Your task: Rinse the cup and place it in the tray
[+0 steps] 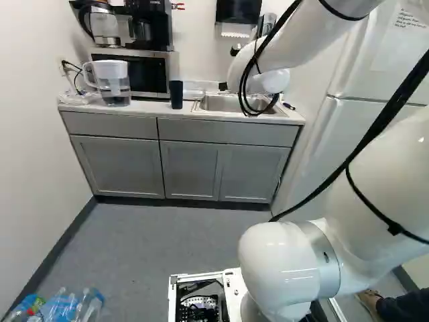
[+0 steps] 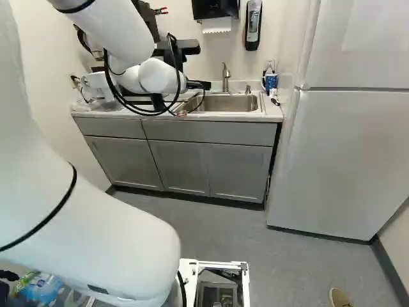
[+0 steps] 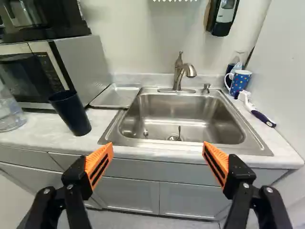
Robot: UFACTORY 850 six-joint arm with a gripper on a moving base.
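The gripper (image 2: 199, 84) shows only as black parts behind the arm's wrist in the right base view. In the wrist view, the gripper (image 3: 157, 155) has its orange-padded fingers spread wide, nothing between them, facing the counter's front edge and the sink. A dark blue cup (image 3: 70, 113) stands on the counter, ahead of the gripper and left of the sink; the cup (image 1: 175, 94) shows in the left base view too. Behind it, against the wall, lies a shallow metal tray (image 3: 116, 97), its visible surface bare. The sink (image 3: 178, 119) has a faucet (image 3: 179, 71) at its back rim.
A microwave (image 3: 78, 62) with a coffee maker (image 1: 149, 27) on top stands behind the cup. Left of the cup is a water pitcher (image 1: 114, 84). A dotted mug (image 3: 239, 81) and a brush (image 3: 259, 114) lie right of the sink. A fridge (image 2: 345, 153) stands to the right.
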